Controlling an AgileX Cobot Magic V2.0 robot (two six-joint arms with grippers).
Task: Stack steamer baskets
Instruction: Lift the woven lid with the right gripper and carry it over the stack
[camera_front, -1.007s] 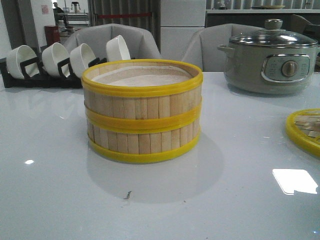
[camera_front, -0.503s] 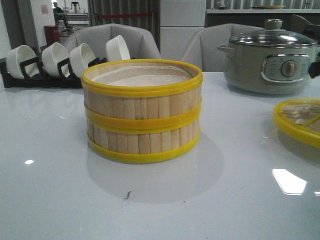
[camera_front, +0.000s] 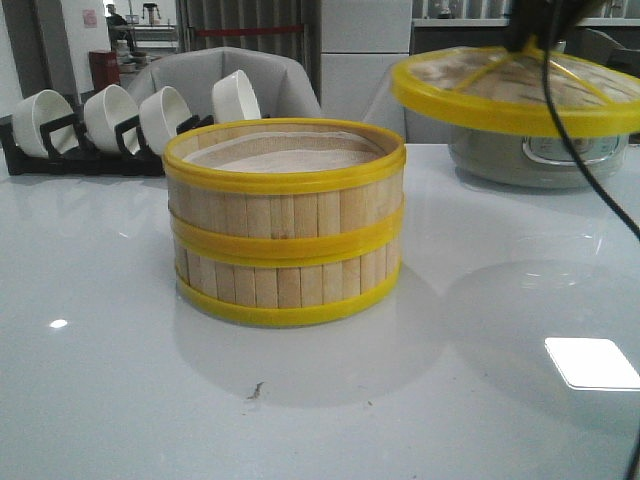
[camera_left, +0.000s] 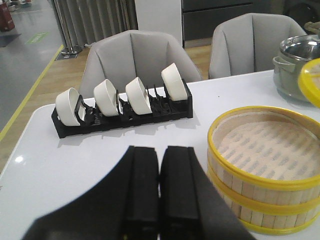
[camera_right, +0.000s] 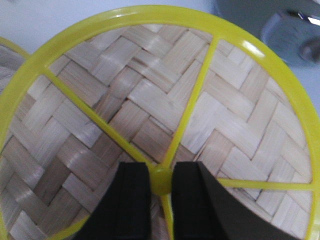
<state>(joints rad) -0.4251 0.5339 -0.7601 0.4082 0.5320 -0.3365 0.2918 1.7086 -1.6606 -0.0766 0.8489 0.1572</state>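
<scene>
Steamer baskets (camera_front: 285, 222) sit stacked on the tabletop (camera_front: 120, 380). My right claw (camera_right: 161, 182) grips the lid (camera_front: 515, 88) by its knob, up right of them. Left claw (camera_left: 159, 195) closed, empty.

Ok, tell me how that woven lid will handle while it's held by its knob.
The lid looks thin and woven, so probably light. Pinched only at the small knob by the right gripper, it may swing or tilt.
</scene>
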